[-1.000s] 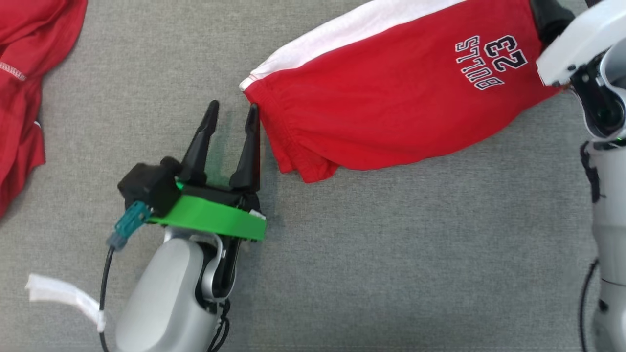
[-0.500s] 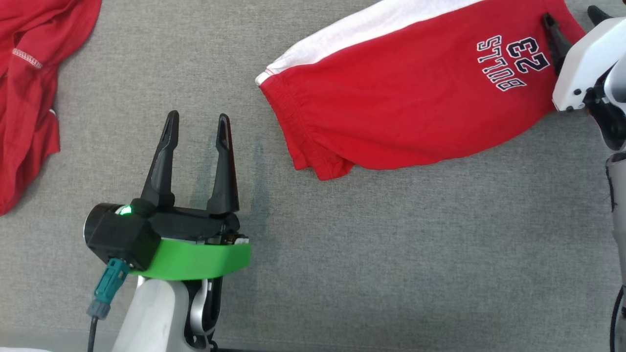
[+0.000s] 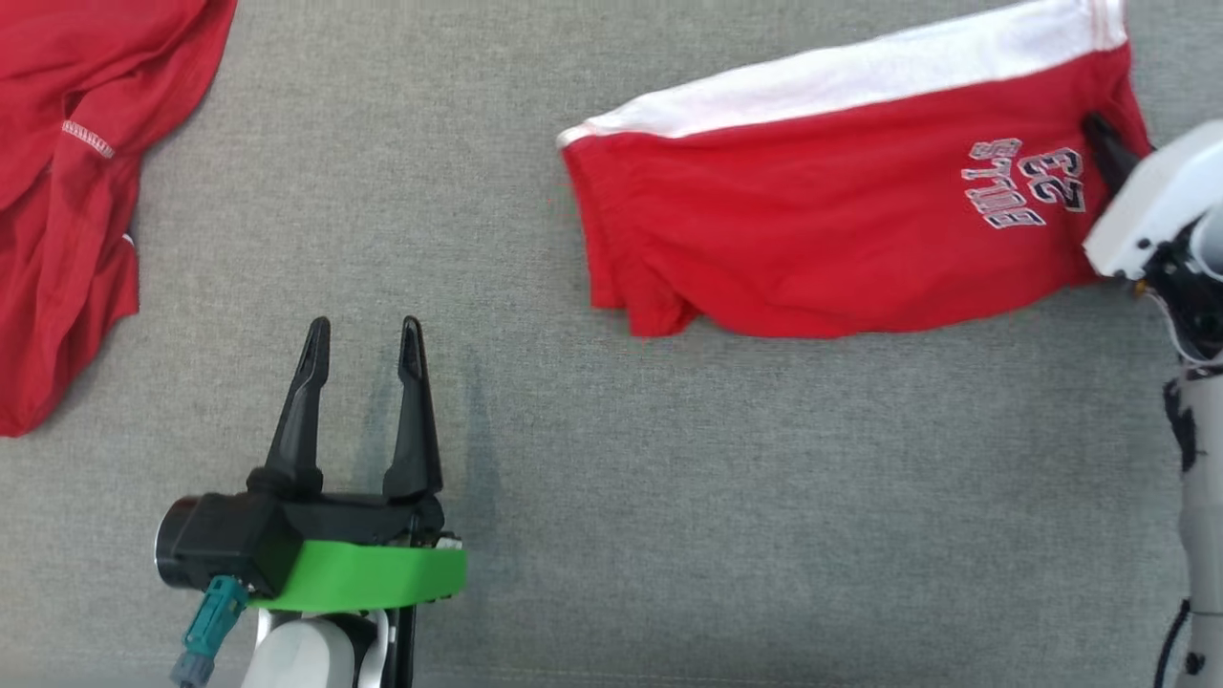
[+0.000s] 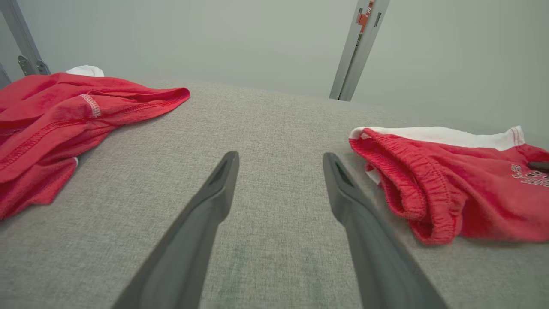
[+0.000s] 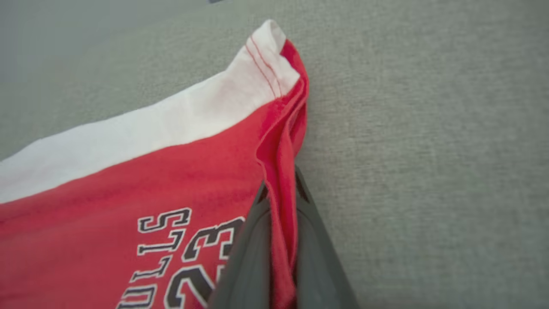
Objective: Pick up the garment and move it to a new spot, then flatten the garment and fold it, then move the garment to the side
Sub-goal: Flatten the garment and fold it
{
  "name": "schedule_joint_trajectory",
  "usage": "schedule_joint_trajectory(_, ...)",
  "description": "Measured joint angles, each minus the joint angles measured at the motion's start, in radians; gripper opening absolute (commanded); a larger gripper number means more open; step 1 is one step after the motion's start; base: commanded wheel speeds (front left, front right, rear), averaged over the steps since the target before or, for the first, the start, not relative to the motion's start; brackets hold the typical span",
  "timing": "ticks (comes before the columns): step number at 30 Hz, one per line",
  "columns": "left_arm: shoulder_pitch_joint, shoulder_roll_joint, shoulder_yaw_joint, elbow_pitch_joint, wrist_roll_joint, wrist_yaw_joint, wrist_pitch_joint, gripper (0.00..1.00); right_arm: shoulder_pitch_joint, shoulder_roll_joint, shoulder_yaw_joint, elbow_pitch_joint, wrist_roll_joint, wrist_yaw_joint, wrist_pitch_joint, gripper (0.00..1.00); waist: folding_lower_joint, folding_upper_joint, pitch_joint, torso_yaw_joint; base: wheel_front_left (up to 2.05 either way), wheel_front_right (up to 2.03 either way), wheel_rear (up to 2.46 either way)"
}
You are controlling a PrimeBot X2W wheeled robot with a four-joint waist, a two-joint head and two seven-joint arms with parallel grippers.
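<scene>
The garment [image 3: 812, 239] is a pair of red shorts with a white side stripe and "BULLS 23" print, lying folded on the grey cloth surface at the upper right. My right gripper [image 3: 1101, 139] is shut on its right hem; in the right wrist view a pinched fold of red cloth [image 5: 281, 171] runs between the two fingers of the right gripper [image 5: 281, 191]. My left gripper [image 3: 365, 330] stands open at the lower left, well clear of the elastic waistband [image 4: 411, 189]. Nothing lies between the fingers of the left gripper [image 4: 281, 159].
A second, crumpled red garment [image 3: 67, 191] lies at the far left, also seen as a red heap [image 4: 64, 124] in the left wrist view. Grey cloth surface [image 3: 669, 497] spreads between and in front of both. A metal post [image 4: 358, 47] stands beyond the far edge.
The right gripper has closed on the shorts' hem. The left gripper has drawn back from the waistband and to the left. The head view has also shifted.
</scene>
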Motion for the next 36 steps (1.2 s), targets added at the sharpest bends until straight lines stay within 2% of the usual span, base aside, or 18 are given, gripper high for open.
schedule_joint_trajectory(6, 0.033, 0.000, 0.016, 0.010, 0.007, -0.016, 0.000, 1.00, 0.059, -0.070, -0.216, 0.008, -0.024, -0.001, -0.012, 0.00, 0.0000, 0.0000, -0.075, -0.046, 0.00, 0.00, 0.00)
schedule_joint_trajectory(9, 0.044, 0.000, 0.006, 0.016, -0.007, -0.019, 0.000, 1.00, 0.065, -0.081, -0.272, 0.002, -0.049, -0.001, -0.016, 0.00, 0.0000, 0.0000, -0.109, -0.058, 0.00, 0.00, 0.00)
schedule_joint_trajectory(11, 0.055, 0.000, -0.002, 0.022, -0.018, -0.019, 0.000, 1.00, 0.063, -0.070, -0.274, -0.015, -0.051, -0.001, -0.014, 0.00, 0.0000, 0.0000, -0.127, -0.061, 0.00, 0.00, 0.00)
schedule_joint_trajectory(14, 0.067, 0.000, -0.017, 0.028, -0.027, -0.018, 0.000, 1.00, 0.059, -0.040, -0.222, -0.051, -0.049, -0.001, 0.002, 0.00, 0.0000, 0.0000, -0.149, -0.062, 0.00, 0.00, 0.00)
schedule_joint_trajectory(18, 0.069, 0.000, -0.035, 0.034, -0.065, -0.009, 0.000, 1.00, 0.047, 0.032, -0.108, -0.085, -0.047, -0.001, 0.020, 0.00, 0.0000, 0.0000, -0.157, -0.048, 0.00, 0.00, 0.00)
schedule_joint_trajectory(23, 0.053, 0.000, -0.059, 0.044, -0.068, -0.008, 0.000, 1.00, 0.028, 0.131, 0.061, -0.039, -0.065, -0.001, 0.006, 0.00, 0.0000, 0.0000, -0.147, -0.028, 0.00, 0.00, 0.00)
schedule_joint_trajectory(29, 0.037, 0.000, -0.061, 0.063, -0.068, 0.008, 0.000, 1.00, 0.027, 0.153, 0.137, 0.036, -0.056, -0.001, -0.043, 0.00, 0.0000, 0.0000, -0.147, 0.006, 0.00, 0.00, 0.00)
schedule_joint_trajectory(36, 0.053, 0.000, -0.061, 0.084, -0.075, 0.013, 0.000, 1.00, 0.034, 0.159, 0.173, 0.088, -0.056, -0.001, -0.073, 0.00, 0.0000, 0.0000, -0.164, 0.020, 0.00, 0.00, 0.00)
